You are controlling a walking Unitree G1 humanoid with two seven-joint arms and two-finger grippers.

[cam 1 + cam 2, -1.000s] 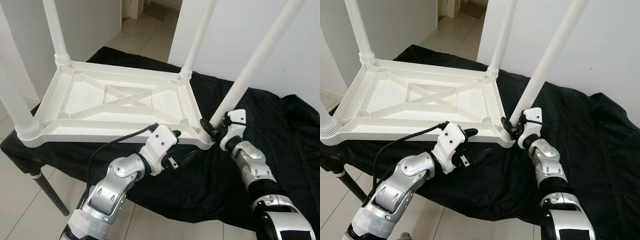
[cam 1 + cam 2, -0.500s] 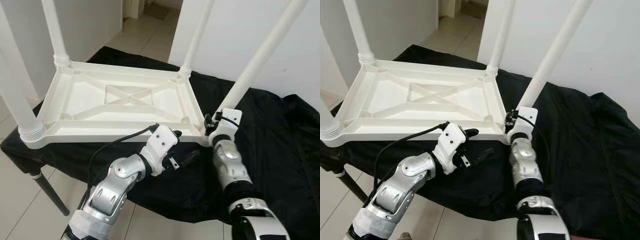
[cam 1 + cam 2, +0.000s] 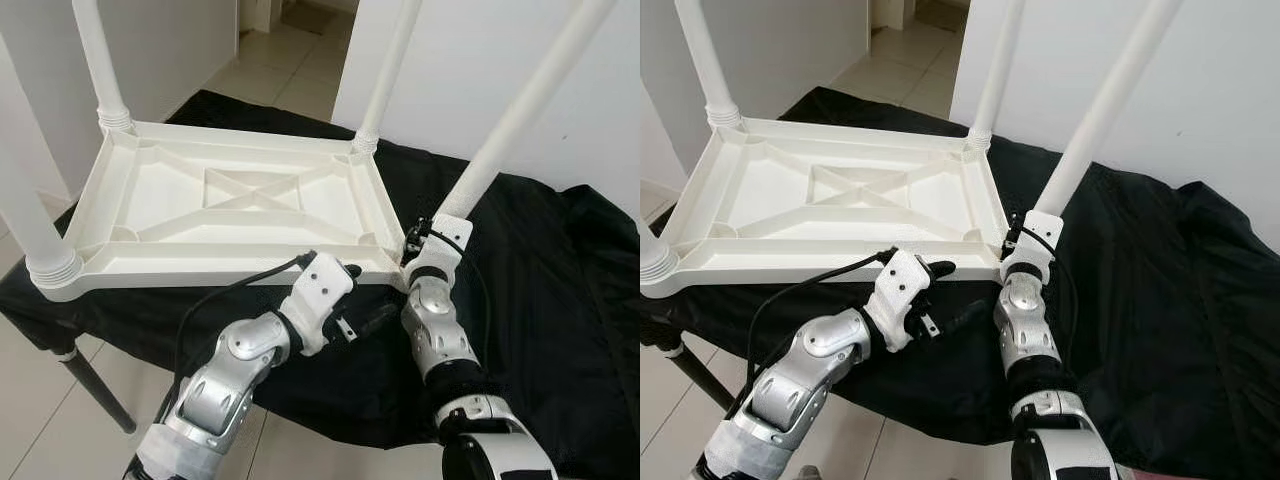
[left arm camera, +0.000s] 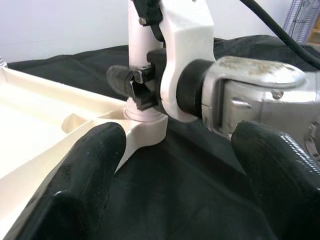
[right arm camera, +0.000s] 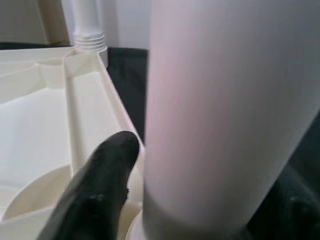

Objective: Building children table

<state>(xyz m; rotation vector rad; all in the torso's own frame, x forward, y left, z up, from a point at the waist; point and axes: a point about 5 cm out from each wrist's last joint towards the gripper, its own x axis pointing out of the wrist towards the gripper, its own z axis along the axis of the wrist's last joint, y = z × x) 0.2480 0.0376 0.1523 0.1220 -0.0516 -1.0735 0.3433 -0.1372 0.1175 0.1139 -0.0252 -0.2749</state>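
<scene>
The white plastic table (image 3: 240, 205) lies upside down on a worktop (image 3: 560, 300) draped in black cloth, its ribbed underside facing up and its legs pointing upward. Legs stand at the far left corner (image 3: 100, 70), the far right corner (image 3: 385, 75) and the near left corner (image 3: 30, 215). The fourth leg (image 3: 520, 110) rises at a tilt from the near right corner socket (image 4: 145, 117). The right end effector (image 3: 418, 243) is at the base of this leg, just above the socket; in the right wrist view the leg (image 5: 225, 115) sits between its fingers, which stand open around it and do not grip it. The left end effector (image 4: 175, 175) hangs just in front of the table's near edge, over the cloth, beside the right wrist; its two black fingers (image 4: 85, 185) are spread wide apart and hold nothing. A tiled floor (image 3: 290, 75) and white walls lie beyond the worktop.
</scene>
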